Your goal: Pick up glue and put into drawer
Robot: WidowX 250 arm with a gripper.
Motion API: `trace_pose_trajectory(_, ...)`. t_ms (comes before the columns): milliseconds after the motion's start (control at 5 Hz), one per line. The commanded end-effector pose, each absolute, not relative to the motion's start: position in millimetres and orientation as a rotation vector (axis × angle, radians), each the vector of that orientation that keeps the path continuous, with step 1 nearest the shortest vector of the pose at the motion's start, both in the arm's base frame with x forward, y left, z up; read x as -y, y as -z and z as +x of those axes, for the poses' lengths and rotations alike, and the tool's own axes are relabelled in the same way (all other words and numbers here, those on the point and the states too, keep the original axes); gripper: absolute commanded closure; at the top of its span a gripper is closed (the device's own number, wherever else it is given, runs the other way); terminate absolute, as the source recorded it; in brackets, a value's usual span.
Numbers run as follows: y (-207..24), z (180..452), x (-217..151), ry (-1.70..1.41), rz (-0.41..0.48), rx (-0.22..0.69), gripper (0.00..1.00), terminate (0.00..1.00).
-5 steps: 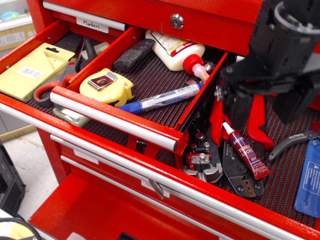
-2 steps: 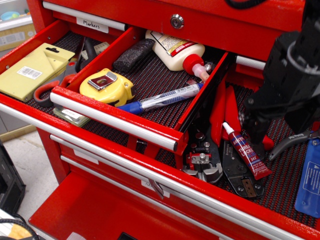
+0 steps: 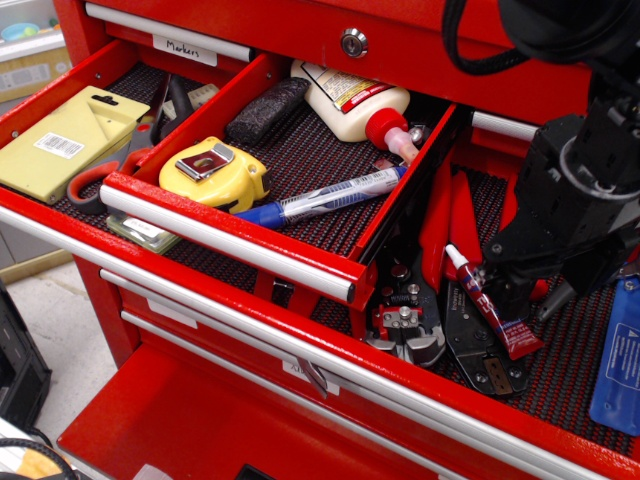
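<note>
Black end effector (image 3: 500,290), finger spread indeterminable, sits over the slim red white-capped glue tube (image 3: 492,309) lying on crimping pliers (image 3: 480,350) right of the narrow red metal drawer (image 3: 300,160); snagging risk.

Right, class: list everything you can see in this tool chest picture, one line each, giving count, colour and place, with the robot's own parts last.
glue: 1, red tube with white cap, lying on tools in the wide drawer, at the gripper
drawer: 1, red with silver handle and black liner, open, centre
tape measure: 1, yellow, front left of the drawer
marker pen: 1, blue and white, across the drawer
large bottle: 1, white with red cap, back of the drawer
dark block: 1, black, back left of the drawer
flat pack: 1, yellow-green, left compartment
crimping pliers: black and red, count unclear, under the glue
blue packet: 1, right edge
gripper: 1, black, down over the glue; whether shut cannot be told
</note>
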State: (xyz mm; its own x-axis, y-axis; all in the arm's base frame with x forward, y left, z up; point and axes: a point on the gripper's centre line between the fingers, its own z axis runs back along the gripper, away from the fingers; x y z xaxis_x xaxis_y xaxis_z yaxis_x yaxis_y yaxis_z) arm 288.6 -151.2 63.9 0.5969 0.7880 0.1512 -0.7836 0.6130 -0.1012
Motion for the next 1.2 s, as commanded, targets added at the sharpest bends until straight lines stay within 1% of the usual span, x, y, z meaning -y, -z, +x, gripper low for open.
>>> trace_pose_trajectory(0,-60.4,287.0,139.6,-0.945,-0.050,0.216,0.00,0.00)
trace_pose_trajectory(200,-47.0,290.7,133.7,-0.943,-0.068,0.231,0.00,0.00)
trace_pose_trajectory(400,-44.4,293.1,137.6,-0.994,-0.025,0.244,1.00,0.00)
trace_pose_trajectory(600,-45.2,293.2,139.9,-0.998,-0.018,0.246,1.00,0.00)
trace_pose_trajectory(800,-52.8,294.4,140.6,-0.956,-0.013,0.233,1.00,0.00)
trace_pose_trajectory(1000,-69.1,290.2,142.8,-0.910,0.020,0.209,1.00,0.00)
